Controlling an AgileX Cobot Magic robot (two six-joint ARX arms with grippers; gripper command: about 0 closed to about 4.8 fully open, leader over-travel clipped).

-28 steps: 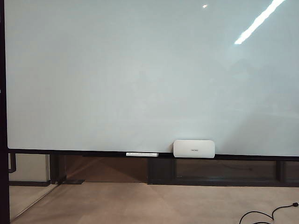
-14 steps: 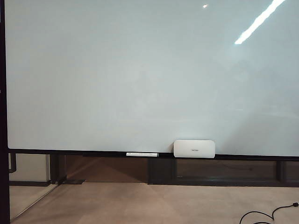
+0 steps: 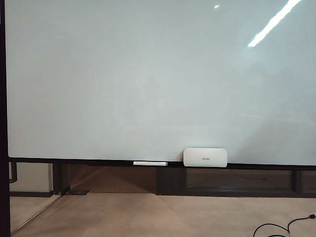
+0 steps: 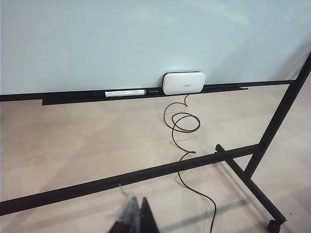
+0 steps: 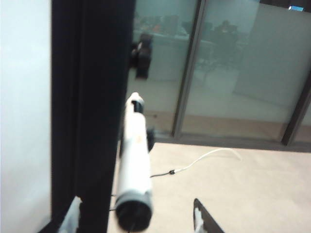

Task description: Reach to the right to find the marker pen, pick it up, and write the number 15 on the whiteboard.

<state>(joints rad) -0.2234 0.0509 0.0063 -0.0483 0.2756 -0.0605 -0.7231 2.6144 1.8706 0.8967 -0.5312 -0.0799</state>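
Fingers of the right gripper (image 5: 138, 218) stand wide apart on either side of the marker pen (image 5: 133, 165), touching it on neither side as far as the wrist view shows. The pen's dark butt end is nearest the camera, and its white barrel runs away alongside the dark frame post (image 5: 92, 97) at the whiteboard's edge. A small dark fitting at mid-barrel may be its holder, though blur hides the detail. Glass partitions (image 5: 233, 68) and a stretch of floor lie beyond. The left gripper (image 4: 136, 218) hangs low and well back from the board, its tips looking pressed together with nothing between them. Ahead of it lie the stand's black crossbar (image 4: 121, 179), a loose cable (image 4: 182, 126) curling over the floor, then the rail with a spare pen (image 4: 125, 92) just beside the eraser block (image 4: 183, 82). Farthest off, the whiteboard (image 3: 148, 79) is blank, with no stroke of the number 15. In the exterior view nothing has shifted over the last second and neither arm enters it. The task therefore appears to sit at its opening step: the pen is found and bracketed, the grasp not yet made, all the writing ahead.
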